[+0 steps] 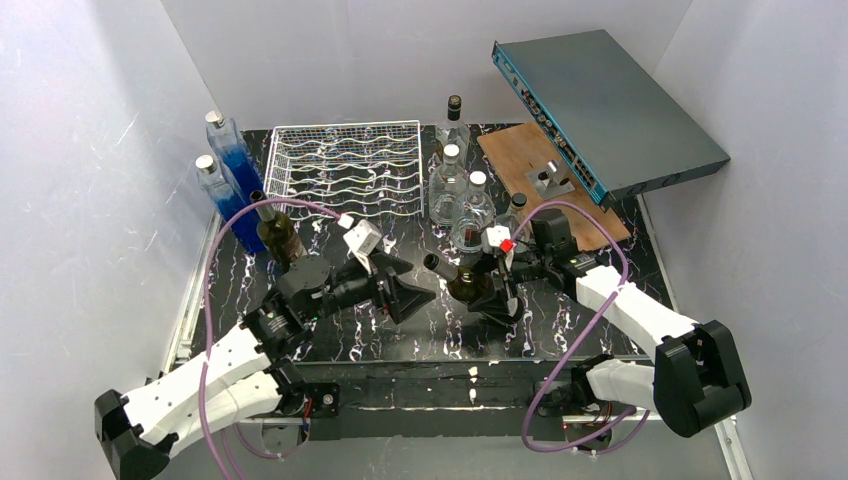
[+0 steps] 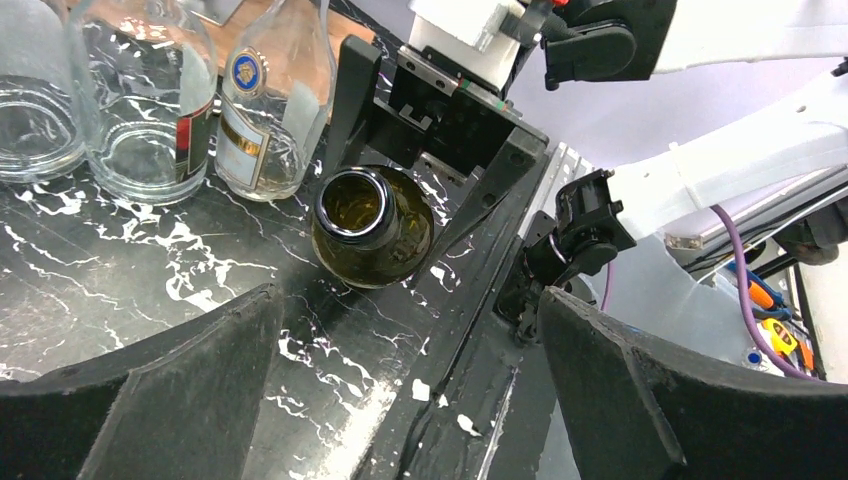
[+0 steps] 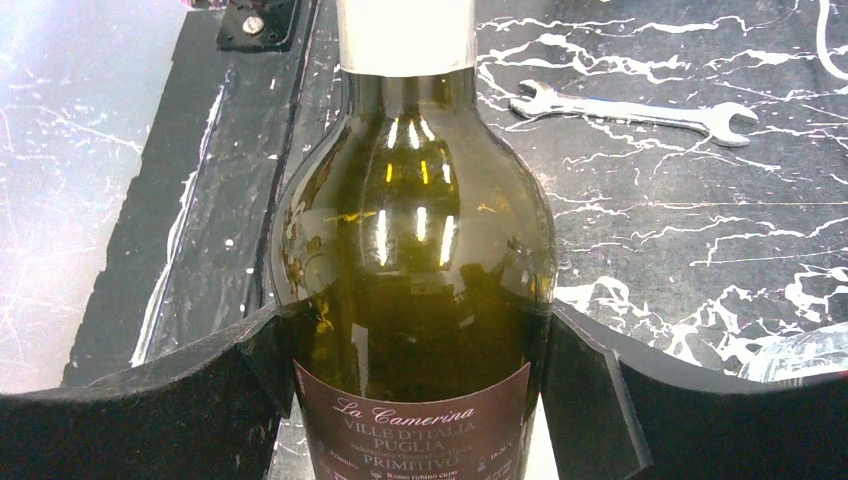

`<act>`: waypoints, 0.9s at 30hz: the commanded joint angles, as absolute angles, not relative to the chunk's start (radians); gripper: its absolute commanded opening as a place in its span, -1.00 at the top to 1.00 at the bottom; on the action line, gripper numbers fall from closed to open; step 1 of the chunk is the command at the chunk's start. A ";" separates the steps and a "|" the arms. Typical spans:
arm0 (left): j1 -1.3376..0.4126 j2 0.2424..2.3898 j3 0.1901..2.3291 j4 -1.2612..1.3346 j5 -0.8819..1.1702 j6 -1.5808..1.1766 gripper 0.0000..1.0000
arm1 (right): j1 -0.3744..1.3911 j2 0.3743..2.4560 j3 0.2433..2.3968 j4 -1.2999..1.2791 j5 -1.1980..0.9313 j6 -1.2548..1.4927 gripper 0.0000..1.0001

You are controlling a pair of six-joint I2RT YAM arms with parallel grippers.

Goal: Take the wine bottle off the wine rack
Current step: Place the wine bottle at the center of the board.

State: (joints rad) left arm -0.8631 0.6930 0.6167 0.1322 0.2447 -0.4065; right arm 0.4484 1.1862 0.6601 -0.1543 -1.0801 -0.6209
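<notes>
Black tabletop point(image 1: 400, 335) veined in white, boxed in by plain white walls point(image 1: 110, 200). At the back, a silver-white wire rack point(image 1: 345, 168) with wavy rows. Well in front of it and off it, a dark olive-green glass wine bottle point(image 1: 468, 284), clamped round the body by the right gripper point(image 3: 415, 385) and tilted, neck toward the left gripper point(image 1: 405, 292). Spread wide, that left one, gripping nothing, facing the open mouth. Maroon label reading "La Camerina", pale band on the neck, shoulders glinting.

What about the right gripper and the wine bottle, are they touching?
Touching. The right wrist view shows fingers of the right gripper pressed against both sides of the wine bottle, no gap.
</notes>
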 commanded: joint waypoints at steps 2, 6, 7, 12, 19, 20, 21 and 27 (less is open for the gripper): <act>-0.900 0.785 0.608 0.308 0.200 -0.420 -0.97 | 0.433 1.173 0.704 -0.009 -1.171 -0.498 0.32; -0.952 0.859 0.604 0.381 0.087 -0.390 -0.97 | 0.430 1.173 0.701 0.027 -1.180 -0.474 0.32; -0.967 0.876 0.599 0.399 0.048 -0.379 -0.97 | 0.430 1.173 0.701 0.029 -1.181 -0.471 0.32; -1.006 0.930 0.571 0.526 -0.090 -0.353 -0.95 | 0.428 1.174 0.697 0.046 -1.187 -0.451 0.32; -1.032 1.014 0.572 0.654 -0.182 -0.359 -0.79 | 0.426 1.173 0.692 0.061 -1.188 -0.436 0.31; -1.034 1.025 0.575 0.666 -0.186 -0.359 -0.77 | 0.426 1.172 0.692 0.065 -1.187 -0.434 0.31; -1.037 1.036 0.579 0.678 -0.190 -0.361 -0.74 | 0.426 1.173 0.689 0.068 -1.187 -0.432 0.31; -1.040 1.084 0.591 0.738 -0.193 -0.378 -0.41 | 0.425 1.171 0.688 0.072 -1.186 -0.428 0.31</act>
State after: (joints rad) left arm -1.0321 1.0733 0.5671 0.6468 -0.1471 -0.3782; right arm 0.4316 1.1862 0.6601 -0.0120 -1.1271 -0.4461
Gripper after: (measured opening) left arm 0.760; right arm 0.849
